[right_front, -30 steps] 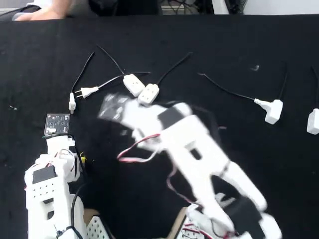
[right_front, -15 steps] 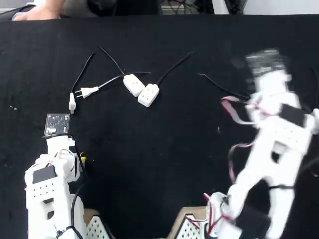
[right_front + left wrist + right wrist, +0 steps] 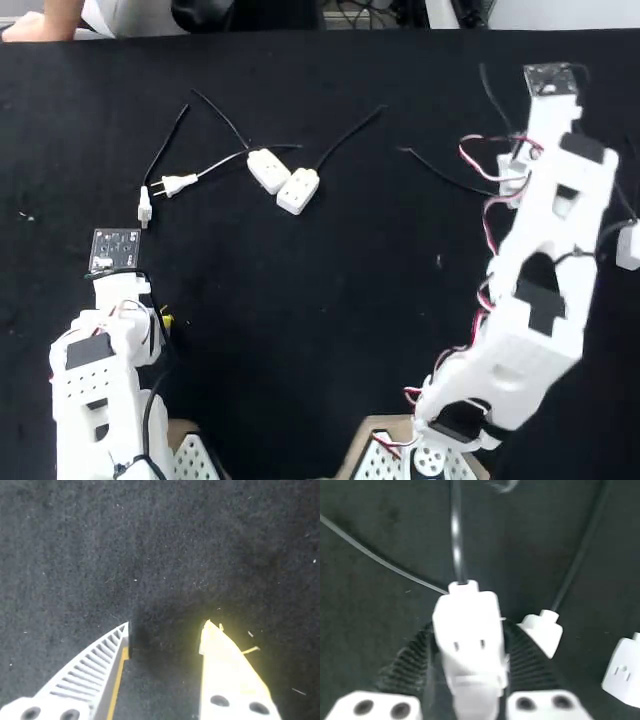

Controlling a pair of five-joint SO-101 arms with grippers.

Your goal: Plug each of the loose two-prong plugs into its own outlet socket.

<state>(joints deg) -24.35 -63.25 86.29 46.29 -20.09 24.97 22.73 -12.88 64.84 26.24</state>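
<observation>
The desk point(image 3: 330, 300) is plain black, flecked with pale lint. The left arm point(image 3: 95, 380) is white, and so is the right arm point(image 3: 555, 200), which carries red and white wires. The two plugs point(image 3: 175, 185) and the paired sockets point(image 3: 283, 180) are white on black cords point(image 3: 345, 130). One plug's cord starts white. The socket point(image 3: 465, 610) in the right gripper point(image 3: 470, 632) is white with two dark slots. The left gripper point(image 3: 166, 626) has a white ribbed finger point(image 3: 95, 670) edged yellow and a pale yellow finger point(image 3: 225, 670).
</observation>
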